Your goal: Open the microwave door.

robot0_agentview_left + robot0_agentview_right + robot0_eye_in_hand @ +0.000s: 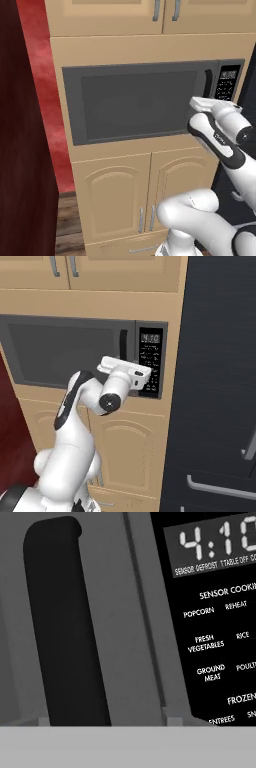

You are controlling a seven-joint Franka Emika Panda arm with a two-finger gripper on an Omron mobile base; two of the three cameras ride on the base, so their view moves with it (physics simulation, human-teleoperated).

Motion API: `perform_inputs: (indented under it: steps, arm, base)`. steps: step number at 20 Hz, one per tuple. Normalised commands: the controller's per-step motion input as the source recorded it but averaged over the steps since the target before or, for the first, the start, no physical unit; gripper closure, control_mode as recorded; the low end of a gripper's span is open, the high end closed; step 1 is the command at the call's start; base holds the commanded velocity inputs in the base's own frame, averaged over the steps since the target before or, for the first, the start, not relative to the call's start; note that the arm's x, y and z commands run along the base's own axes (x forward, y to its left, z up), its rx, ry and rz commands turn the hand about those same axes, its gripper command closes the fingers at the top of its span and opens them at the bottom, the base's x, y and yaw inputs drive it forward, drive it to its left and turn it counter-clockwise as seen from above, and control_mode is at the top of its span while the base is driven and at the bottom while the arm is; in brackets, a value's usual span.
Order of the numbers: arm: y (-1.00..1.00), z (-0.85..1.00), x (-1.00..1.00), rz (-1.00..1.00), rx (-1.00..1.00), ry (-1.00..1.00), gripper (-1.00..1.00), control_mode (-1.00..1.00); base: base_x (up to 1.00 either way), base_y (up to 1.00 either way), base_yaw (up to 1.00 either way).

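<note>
On the far left we see a dark red-brown wall panel (22, 150). Next comes the big dark grey built-in microwave (150, 67), set into a tall beige wooden cabinet (100, 45). Its wide dark grey microwave door (135, 102) with the darker window is shut flat. The black upright bar handle (62, 622) runs down the door's right edge. Our white robot arm's two-finger gripper (115, 719) is right up close to that handle, with one pale tip on each side of the bar. We cannot tell if the tips touch it. Just right of the handle is the black button panel (215, 637), and its clock reads 4:10. Farthest right stands a tall black unit (220, 381) with silver bar handles.
</note>
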Motion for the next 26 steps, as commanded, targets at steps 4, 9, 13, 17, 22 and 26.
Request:
perform_inputs:
  steps: [4,9,13,17,22,26]
  arm:
    - [-0.01,0.04,-0.85,0.11,-0.03,0.08,1.0,-1.0]
    - [-0.16,0.15,-1.0,0.19,-0.03,0.07,1.0,-1.0]
    - [-0.28,0.25,-1.0,0.22,0.0,0.07,1.0,-1.0]
    - [-0.22,0.25,-1.0,0.24,-0.01,0.07,1.0,-1.0]
    - [-0.04,0.15,-1.0,0.24,-0.04,0.07,1.0,-1.0]
    - [0.0,0.15,-1.0,0.25,-0.05,0.03,-1.0,-1.0]
  base:
    - [0.0,0.0,0.0]
    - [0.0,0.0,0.0]
    - [0.0,0.0,0.0]
    - [0.0,0.0,0.0]
    - [0.0,0.0,0.0]
    - [0.0,0.0,0.0]
